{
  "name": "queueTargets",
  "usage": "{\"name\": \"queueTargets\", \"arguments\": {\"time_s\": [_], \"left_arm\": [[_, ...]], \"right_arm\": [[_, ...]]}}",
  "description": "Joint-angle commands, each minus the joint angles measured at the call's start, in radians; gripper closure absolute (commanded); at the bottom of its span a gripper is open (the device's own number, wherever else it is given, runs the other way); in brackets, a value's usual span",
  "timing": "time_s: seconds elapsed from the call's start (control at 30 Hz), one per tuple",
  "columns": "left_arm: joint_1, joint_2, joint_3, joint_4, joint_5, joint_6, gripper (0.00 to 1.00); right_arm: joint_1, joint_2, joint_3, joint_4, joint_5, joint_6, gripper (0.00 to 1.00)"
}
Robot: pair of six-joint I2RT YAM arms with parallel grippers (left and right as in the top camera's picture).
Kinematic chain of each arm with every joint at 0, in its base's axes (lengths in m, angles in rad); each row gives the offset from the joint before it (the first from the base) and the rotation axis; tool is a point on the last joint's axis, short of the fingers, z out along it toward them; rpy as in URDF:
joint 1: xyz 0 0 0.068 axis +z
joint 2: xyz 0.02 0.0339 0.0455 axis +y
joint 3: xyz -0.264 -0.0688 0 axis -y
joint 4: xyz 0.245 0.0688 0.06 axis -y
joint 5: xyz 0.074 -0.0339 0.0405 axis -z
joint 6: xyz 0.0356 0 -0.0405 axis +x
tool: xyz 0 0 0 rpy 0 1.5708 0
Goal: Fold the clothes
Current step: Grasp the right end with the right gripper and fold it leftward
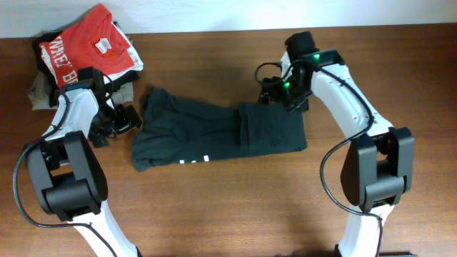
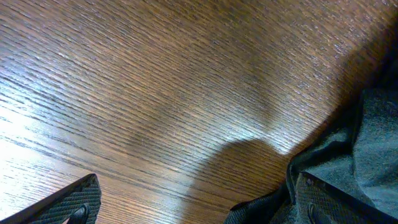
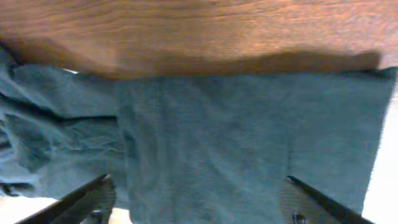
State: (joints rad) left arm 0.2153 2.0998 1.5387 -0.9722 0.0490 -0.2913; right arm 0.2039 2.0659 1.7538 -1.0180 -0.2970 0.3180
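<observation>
Left gripper (image 1: pixel 123 120) spread wide, empty, at left end of dark trousers (image 1: pixel 214 132) — right gripper (image 1: pixel 275 91) likewise spread, holding nothing, over their right end, trousers flat on wooden table (image 1: pixel 235 207)

The long charcoal fabric garment (image 1: pixel 214 132) is spread on the wooden table (image 1: pixel 235 210), the red T-shirt (image 1: pixel 86 44) set at ten o'clock.
</observation>
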Motion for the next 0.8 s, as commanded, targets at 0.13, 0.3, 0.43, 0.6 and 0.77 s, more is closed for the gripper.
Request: {"name": "queueTargets", "arguments": {"time_s": [0.13, 0.3, 0.43, 0.6, 0.77], "left_arm": [[0.0, -0.015, -0.009, 0.001, 0.019, 0.005, 0.01], [0.0, -0.015, -0.009, 0.002, 0.019, 0.005, 0.01], [0.0, -0.015, -0.009, 0.0, 0.018, 0.005, 0.01], [0.0, -0.015, -0.009, 0.0, 0.019, 0.005, 0.01], [0.001, -0.015, -0.009, 0.007, 0.175, 0.108, 0.01]], "right_arm": [[0.123, 0.042, -0.092, 0.076, 0.027, 0.076, 0.96], [0.166, 0.124, -0.132, 0.195, -0.018, 0.114, 0.96], [0.185, 0.132, -0.08, 0.216, 0.035, 0.116, 0.92], [-0.005, 0.085, 0.257, -0.096, 0.129, 0.055, 0.16], [-0.36, 0.085, 0.343, -0.149, 0.219, 0.027, 0.01]]}}
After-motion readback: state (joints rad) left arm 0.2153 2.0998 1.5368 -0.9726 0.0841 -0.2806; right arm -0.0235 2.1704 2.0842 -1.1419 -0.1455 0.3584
